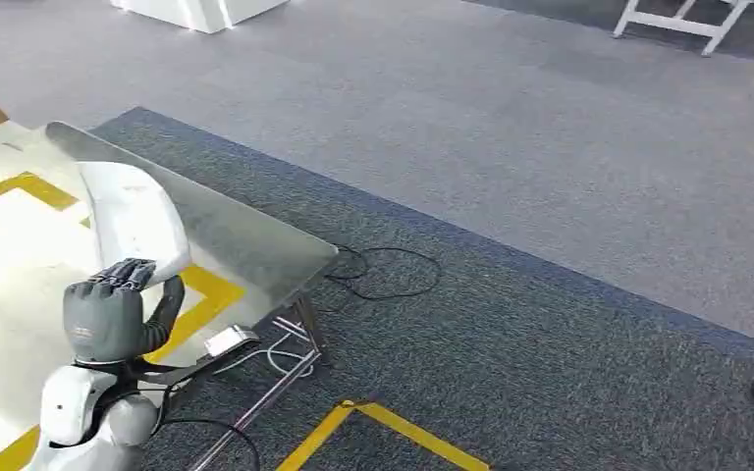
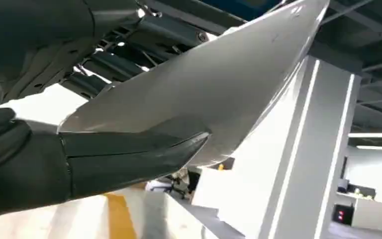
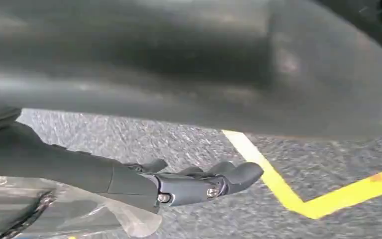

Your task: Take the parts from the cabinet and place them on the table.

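Observation:
A white curved part [image 1: 133,221] stands over the near corner of the glossy table [image 1: 255,245], which carries yellow tape marks. My left hand [image 1: 108,314] grips the part's lower end from below. In the left wrist view the thick thumb [image 2: 129,157] presses against the part's smooth white shell [image 2: 204,94]. My right hand [image 3: 194,181] hangs above dark carpet with its fingers stretched out, holding nothing. A large blurred grey surface hides the upper part of the right wrist view.
Black and white cables [image 1: 383,270] lie on the dark carpet beside the table's metal leg [image 1: 309,329]. Yellow floor tape [image 1: 383,422] runs near the front. A white frame [image 1: 677,20] and a white base [image 1: 196,12] stand far off on the grey carpet.

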You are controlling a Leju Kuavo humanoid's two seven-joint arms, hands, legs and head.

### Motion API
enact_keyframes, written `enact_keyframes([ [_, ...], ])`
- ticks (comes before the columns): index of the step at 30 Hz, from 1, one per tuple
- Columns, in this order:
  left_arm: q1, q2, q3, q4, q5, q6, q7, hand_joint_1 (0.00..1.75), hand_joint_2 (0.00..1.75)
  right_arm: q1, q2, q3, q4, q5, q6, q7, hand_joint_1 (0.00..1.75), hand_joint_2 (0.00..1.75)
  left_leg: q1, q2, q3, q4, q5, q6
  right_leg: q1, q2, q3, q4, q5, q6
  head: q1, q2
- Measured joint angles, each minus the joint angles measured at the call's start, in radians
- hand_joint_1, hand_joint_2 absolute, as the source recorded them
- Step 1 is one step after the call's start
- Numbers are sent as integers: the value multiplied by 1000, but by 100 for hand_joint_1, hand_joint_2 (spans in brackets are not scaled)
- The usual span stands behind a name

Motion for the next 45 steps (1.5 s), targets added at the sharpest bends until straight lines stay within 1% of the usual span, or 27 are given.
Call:
enact_keyframes([
  [1,-3,-1,0,-1,0,1,0,175,175,-4,0,0,0,0,0,-1,0,0,15,-26,13,-14,8,10,-6,85,-22,48,-37,10,3,0],
  [2,-6,-3,0,-1,0,0,0,175,175,-4,0,0,0,0,0,-1,0,0,17,-42,12,-14,9,13,-7,121,-67,139,-80,12,12,0],
  [4,-5,-3,0,-1,0,0,0,175,175,2,0,0,0,-1,-1,0,0,0,18,-69,12,-14,8,15,-6,139,-153,293,-132,15,12,0],
  [6,-3,-3,0,0,-1,0,0,175,175,4,0,0,0,-2,-1,0,0,0,18,-85,13,-14,8,15,-6,141,-178,325,-129,15,12,0],
  [7,-2,-3,0,1,-1,0,0,175,175,6,0,0,0,-2,-1,0,0,0,18,-101,15,-13,7,14,-7,141,-178,304,-98,14,11,0],
  [9,-2,-3,0,1,-1,0,0,175,175,3,0,0,0,-3,-2,-1,0,0,21,-131,19,-10,4,9,-8,154,-117,149,6,13,11,0],
  [10,-2,-3,0,1,-1,0,0,175,175,2,0,0,0,-3,-2,-1,0,0,23,-141,20,-6,1,5,-12,180,-85,73,43,14,13,0],
  [11,-3,-3,0,1,-1,0,1,175,175,2,0,0,0,-4,-2,-1,0,0,17,-154,14,3,-5,-4,-17,233,-65,28,33,15,12,0],
  [15,-3,0,0,1,-2,0,1,175,175,2,0,0,0,-5,-2,-1,0,0,27,-199,-3,6,3,-25,-13,198,-51,19,29,-6,12,0],
  [16,-2,0,0,0,-2,0,1,175,175,1,0,0,0,-4,-2,-2,0,0,27,-191,-4,9,-3,-27,-21,184,-47,15,30,-10,12,0],
  [17,-4,1,0,0,-2,0,1,175,175,0,-1,0,1,-4,-2,-2,0,0,19,-125,-16,39,-24,-35,-19,175,-43,15,28,-15,4,0],
  [18,-6,2,0,0,-2,0,1,175,175,1,-1,0,1,-4,-2,-3,0,0,22,-94,-40,91,-51,-41,-17,163,-40,15,25,-20,-2,0],
  [21,-3,3,0,0,-2,0,1,175,175,6,-1,0,1,-4,-1,-2,0,0,26,-62,-152,316,-132,-47,-11,117,-34,15,16,-28,-1,0],
  [22,-1,4,0,0,-2,0,1,175,175,6,-1,0,1,-4,-1,-2,0,0,26,-62,-154,315,-118,-46,-10,104,-31,15,14,-28,-2,0],
  [24,0,5,0,0,-2,0,1,175,175,3,-1,0,1,-4,-1,-2,0,0,23,-55,-92,188,-34,-33,-4,79,-20,15,7,-28,-2,0],
  [25,-1,5,0,0,-2,0,1,175,175,2,-1,0,1,-4,-1,-2,0,0,15,-27,-39,85,14,-17,0,67,-12,15,2,-27,-1,0],
  [26,-2,5,0,-1,-2,0,1,175,175,2,0,0,0,-4,-1,-3,0,0,2,25,-11,32,10,-2,1,58,-8,13,-2,-27,0,0],
  [27,-6,4,0,-1,-2,0,1,175,175,2,0,0,0,-4,-1,-3,0,0,-7,43,-3,14,0,5,8,45,-11,15,-6,-21,-3,0],
  [30,-4,5,0,-2,-2,0,1,175,175,1,0,0,0,-4,0,-2,0,0,-9,3,-9,9,0,10,7,4,1,4,-10,-11,-4,0],
  [31,-3,6,0,-3,-2,0,1,175,175,-1,0,0,0,-4,-1,-3,0,0,4,-12,3,-8,9,14,9,7,5,4,-18,-3,-2,0],
  [33,-7,5,0,-4,-2,1,1,175,175,-5,0,0,0,-4,-1,-5,0,0,12,-32,8,-16,12,18,4,114,-24,74,-61,1,0,0],
  [36,-6,1,0,-4,-3,0,1,175,175,2,0,0,0,-4,0,-4,0,0,15,-76,7,-15,11,20,1,141,-149,307,-150,11,8,0],
  [38,-5,1,1,-3,-3,0,1,175,175,5,0,0,0,-5,0,-3,0,0,16,-102,10,-15,11,19,0,141,-169,311,-118,13,8,0],
  [40,-5,1,0,-3,-4,0,1,175,175,3,0,0,0,-5,-1,-3,0,0,19,-136,15,-9,6,12,-6,158,-105,136,4,14,8,0],
  [41,-6,0,0,-3,-4,0,1,175,175,2,0,0,0,-5,-1,-3,0,0,21,-148,15,-3,2,6,-14,194,-71,48,45,17,9,0],
  [42,-10,0,0,-3,-5,0,2,175,175,2,0,0,0,-5,0,-3,0,0,15,-161,6,8,-2,-1,-17,238,-55,21,24,17,8,0],
  [45,-9,0,0,-3,-8,0,3,175,175,3,0,0,0,-6,0,-2,0,0,25,-193,-7,6,8,-17,-10,209,-47,22,21,-3,7,0],
])
